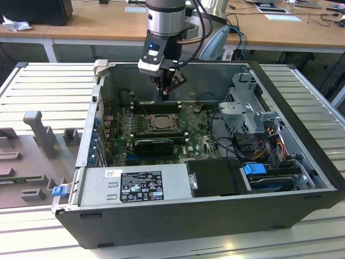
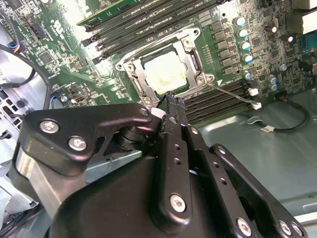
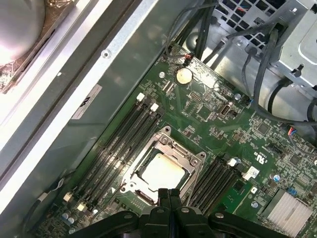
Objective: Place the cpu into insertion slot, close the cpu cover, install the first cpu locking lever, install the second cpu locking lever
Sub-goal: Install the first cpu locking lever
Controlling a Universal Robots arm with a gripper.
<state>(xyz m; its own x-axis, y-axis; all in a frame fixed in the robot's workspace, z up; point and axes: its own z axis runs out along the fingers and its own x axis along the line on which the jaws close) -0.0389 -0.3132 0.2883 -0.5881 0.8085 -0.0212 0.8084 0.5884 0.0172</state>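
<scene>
Above the flat silver-grey cpu (image 2: pixel 168 74), seated under its thin silver frame cover (image 2: pixel 134 74), the jaws hang pinched together, empty. Levering likely wants square, steady contact — no slipping.

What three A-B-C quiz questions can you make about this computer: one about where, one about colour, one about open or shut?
1. Where is the cpu? A in the insertion slot; B on a chair; C on the floor.
2. What colour is the circuit board around the slot? A red; B green; C yellow.
3. How is the cpu cover? A standing straight up; B taken right off; C lying flat over the cpu.
Answers: 1 A: its silver top sits in the socket in both wrist views. 2 B: the board looks green. 3 C: its metal frame lies flat, the cpu showing through its window.
</scene>
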